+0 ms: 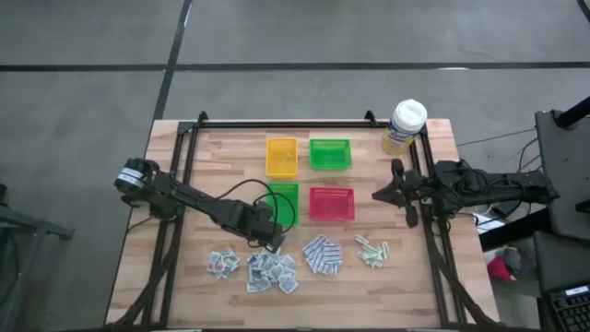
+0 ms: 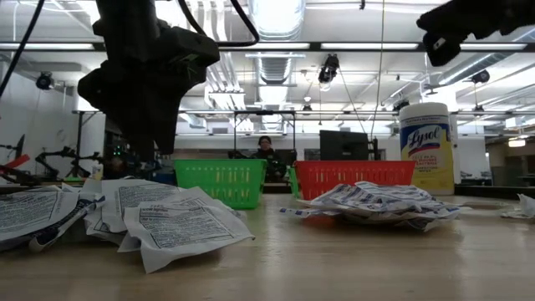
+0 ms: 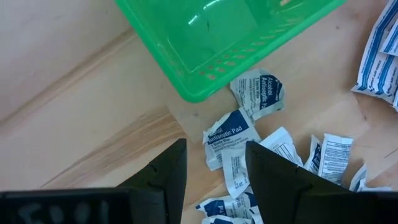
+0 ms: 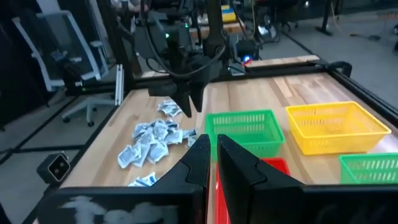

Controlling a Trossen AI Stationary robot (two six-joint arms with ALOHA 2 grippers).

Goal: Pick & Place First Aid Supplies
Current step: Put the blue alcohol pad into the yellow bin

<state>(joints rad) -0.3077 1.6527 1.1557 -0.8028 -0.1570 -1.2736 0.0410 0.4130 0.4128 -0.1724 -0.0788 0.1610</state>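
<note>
Currently, supplies: small flat white-and-blue antiseptic pad sachets lie scattered flat on the wooden surface, facing every way with no shared long axis; the one nearest the left gripper runs lengthwise away from the fingers toward the basket corner.
Other piles: blue-and-white patterned pads heaped near the middle front, thin pale green strips well apart to their right, a further grey-white clump of sachets on the left.
Surroundings: a green plastic mesh basket sits just beside the sachets, one sachet touching its corner; a red basket, a yellow basket and a second green basket stand behind; a yellow canister with white lid is at the far right corner.
Left gripper: fingers spread, empty, above the sachets by the basket corner, a sachet showing between the fingers.
Right gripper: fingers pressed together, empty, raised at the right edge, far from all supplies.
</note>
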